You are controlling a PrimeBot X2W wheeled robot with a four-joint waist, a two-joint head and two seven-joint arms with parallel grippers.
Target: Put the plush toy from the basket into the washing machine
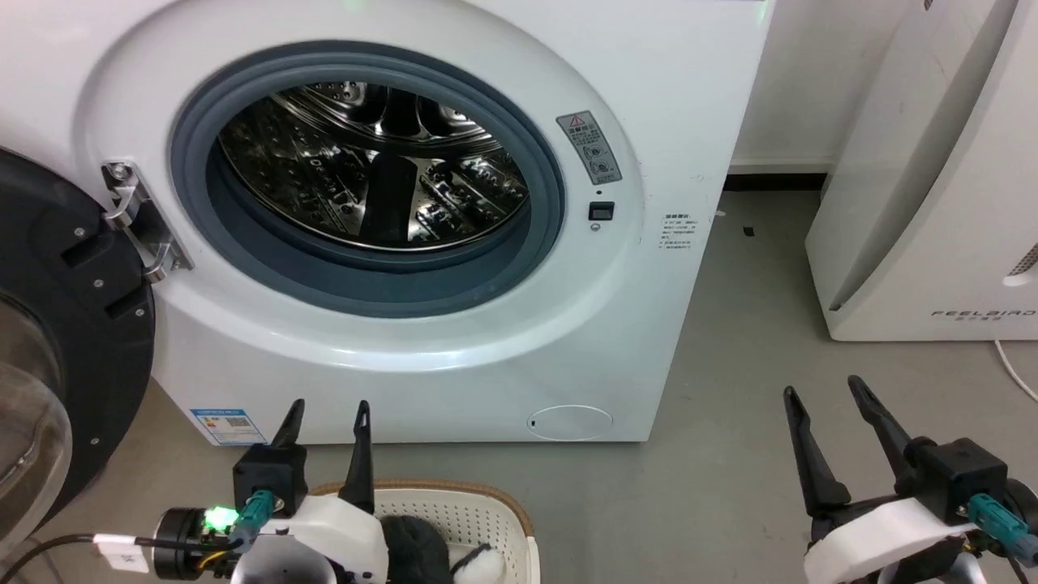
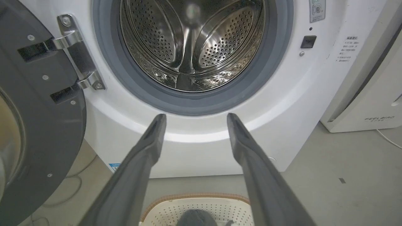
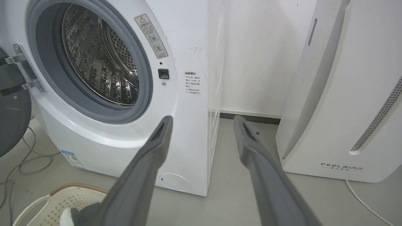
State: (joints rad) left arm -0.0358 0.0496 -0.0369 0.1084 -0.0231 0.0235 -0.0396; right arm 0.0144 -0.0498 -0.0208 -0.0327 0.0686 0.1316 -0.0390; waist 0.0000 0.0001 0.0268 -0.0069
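Basket (image 1: 478, 507) rests on the floor (image 1: 730, 422) at the head view's near edge, with the plush toy (image 1: 415, 550) lying inside it, ungripped. Left claw (image 1: 330, 404) hovers at the basket's left end, fingers parted, empty. Right claw (image 1: 821, 386), equally spread and empty, stands over bare floor. Beyond, the washing machine (image 1: 673, 105) has its door (image 1: 73, 324) swung left and its drum (image 1: 373, 162) mouth unobstructed. Right wrist view adds the washer's right flank and the floor strip running back to the wall (image 3: 257, 62), beside the white appliance (image 1: 932, 203).
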